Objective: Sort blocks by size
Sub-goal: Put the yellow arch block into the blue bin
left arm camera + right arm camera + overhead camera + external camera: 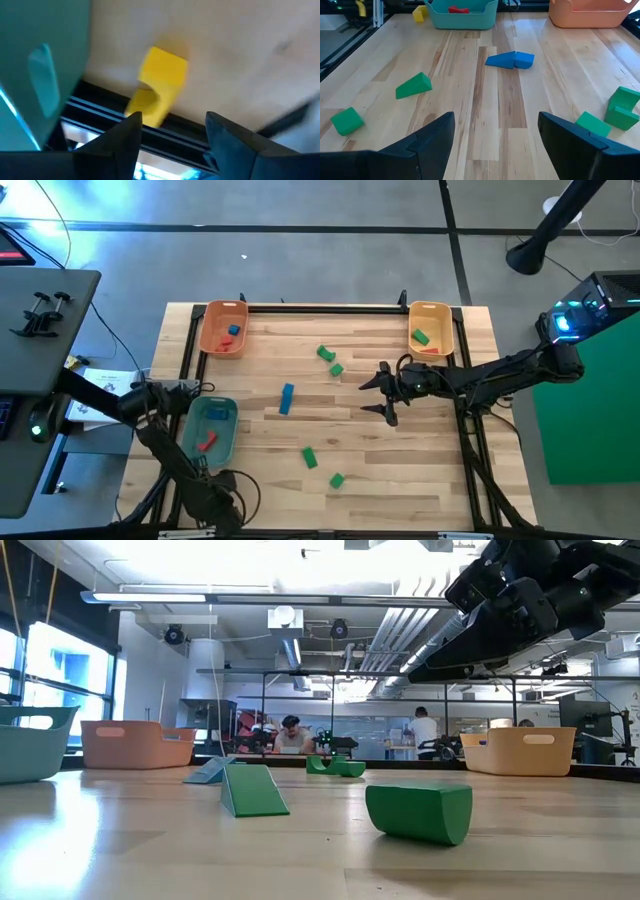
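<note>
Left hand (172,130) apparently parted over one yellow block (161,82); right hand (495,137) wide above four green blocks (413,85).

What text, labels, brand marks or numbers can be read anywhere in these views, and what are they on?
None can be read in any view.
Blocks, for example the green block and the yellow block: plain colour, no marks.
Teal tray and orange tray: no labels visible.
Papers at the table's left edge: print too small to read.
Red-lit device at the upper left: too small to read.
</note>
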Tool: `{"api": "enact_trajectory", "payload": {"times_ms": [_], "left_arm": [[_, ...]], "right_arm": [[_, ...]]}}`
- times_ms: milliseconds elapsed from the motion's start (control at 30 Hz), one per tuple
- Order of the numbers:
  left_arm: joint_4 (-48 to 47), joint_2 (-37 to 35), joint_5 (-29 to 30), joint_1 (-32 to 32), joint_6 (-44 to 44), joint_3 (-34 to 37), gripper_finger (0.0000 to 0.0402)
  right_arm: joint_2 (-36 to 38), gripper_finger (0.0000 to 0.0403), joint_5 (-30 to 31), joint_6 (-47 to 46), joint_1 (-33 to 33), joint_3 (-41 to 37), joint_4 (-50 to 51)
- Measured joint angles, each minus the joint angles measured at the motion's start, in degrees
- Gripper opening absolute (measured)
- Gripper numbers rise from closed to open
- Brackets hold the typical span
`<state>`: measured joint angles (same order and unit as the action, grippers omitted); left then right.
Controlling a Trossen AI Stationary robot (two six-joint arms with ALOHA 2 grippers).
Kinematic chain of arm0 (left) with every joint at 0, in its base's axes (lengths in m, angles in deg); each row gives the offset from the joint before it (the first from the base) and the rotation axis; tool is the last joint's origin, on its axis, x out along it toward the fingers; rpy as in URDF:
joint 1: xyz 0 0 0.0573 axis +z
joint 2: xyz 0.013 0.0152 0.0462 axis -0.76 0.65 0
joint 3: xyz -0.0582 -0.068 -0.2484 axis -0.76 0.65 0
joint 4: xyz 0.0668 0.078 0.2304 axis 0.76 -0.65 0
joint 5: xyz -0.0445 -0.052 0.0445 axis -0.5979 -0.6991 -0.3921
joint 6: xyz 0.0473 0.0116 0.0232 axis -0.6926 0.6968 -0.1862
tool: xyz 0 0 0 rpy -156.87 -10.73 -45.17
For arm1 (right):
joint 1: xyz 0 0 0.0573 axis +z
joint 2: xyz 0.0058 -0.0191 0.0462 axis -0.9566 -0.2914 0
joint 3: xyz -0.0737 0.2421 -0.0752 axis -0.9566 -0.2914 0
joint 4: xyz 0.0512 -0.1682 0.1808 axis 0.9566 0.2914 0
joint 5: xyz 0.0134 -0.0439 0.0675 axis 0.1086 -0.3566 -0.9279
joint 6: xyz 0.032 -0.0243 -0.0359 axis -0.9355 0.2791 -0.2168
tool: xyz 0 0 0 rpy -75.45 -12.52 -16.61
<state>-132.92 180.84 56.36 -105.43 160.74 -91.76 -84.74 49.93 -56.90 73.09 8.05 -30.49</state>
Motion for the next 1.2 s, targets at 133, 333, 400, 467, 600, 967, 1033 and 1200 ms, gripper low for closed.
{"api": "enact_trajectory", "payload": {"times_ms": [133,333,400,467,600,967,1033,1200], "left_arm": [[3.23,0.0,0.0,0.0,-2.66,3.32,0.0209],[12.96,0.01,-0.01,0.0,-5.75,6.95,0.0202],[14.04,-0.05,0.0,0.29,-5.72,7.44,0.0191],[14.28,-0.04,0.19,0.68,-5.81,7.48,0.0168],[14.84,-0.04,0.38,1.74,-6.87,7.1,0.0088],[6.14,0.02,0.39,5.3,-14.6,0.49,0.0045],[2.64,0.02,0.35,5.63,-16.43,-1.42,0.0046],[-2.34,0.01,-1.23,7.02,-18.27,-6.94,0.0048]], "right_arm": [[0.0,0.0281,0.0,0.0,0.0,0.0,-0.02],[0.0,0.0281,-0.02,-0.25,0.0,0.0,-0.02],[0.0,0.0281,0.0,-0.39,0.02,0.0,0.02],[-0.02,0.0281,0.0,-0.42,0.0,0.0,-0.01],[-0.01,0.0281,0.0,-0.44,0.0,0.0,-0.02],[-0.01,0.0281,0.0,-0.42,0.0,0.0,0.0],[0.0,0.0281,0.0,-0.22,0.02,0.0,-0.02],[0.0,0.0281,0.0,0.0,0.0,0.0,-0.02]]}}
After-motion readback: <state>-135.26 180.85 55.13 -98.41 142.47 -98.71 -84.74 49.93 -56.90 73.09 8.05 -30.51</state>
